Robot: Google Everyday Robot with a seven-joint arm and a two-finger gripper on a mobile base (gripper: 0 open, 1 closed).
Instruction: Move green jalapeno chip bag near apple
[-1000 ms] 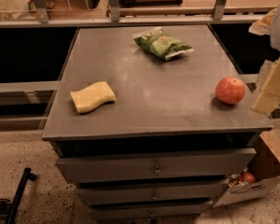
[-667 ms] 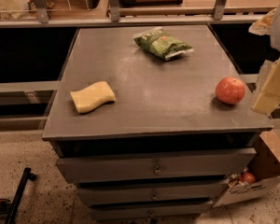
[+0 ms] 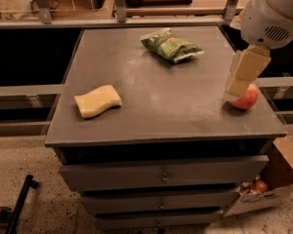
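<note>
One green jalapeno chip bag [image 3: 172, 45] lies flat near the far edge of the grey cabinet top [image 3: 176, 113], up and to the left of the gripper [image 3: 238, 84] and well apart from it, with nothing holding the bag. The apple [image 3: 246, 99] sits right under the gripper, at the near right part of the top. The gripper's pale lower end covers the apple's upper left side, and whether the two touch cannot be told. The gripper hangs tilted from the white arm housing [image 3: 276, 13] at the upper right, and it is wide open. It carries nothing that can be seen.

Far to the gripper's left, a yellow wavy sponge [image 3: 97, 101] rests on the near left part of the top. Below are the cabinet's drawers [image 3: 163, 175], and a cardboard box [image 3: 278, 179] stands on the floor, low and to the right of the gripper.
</note>
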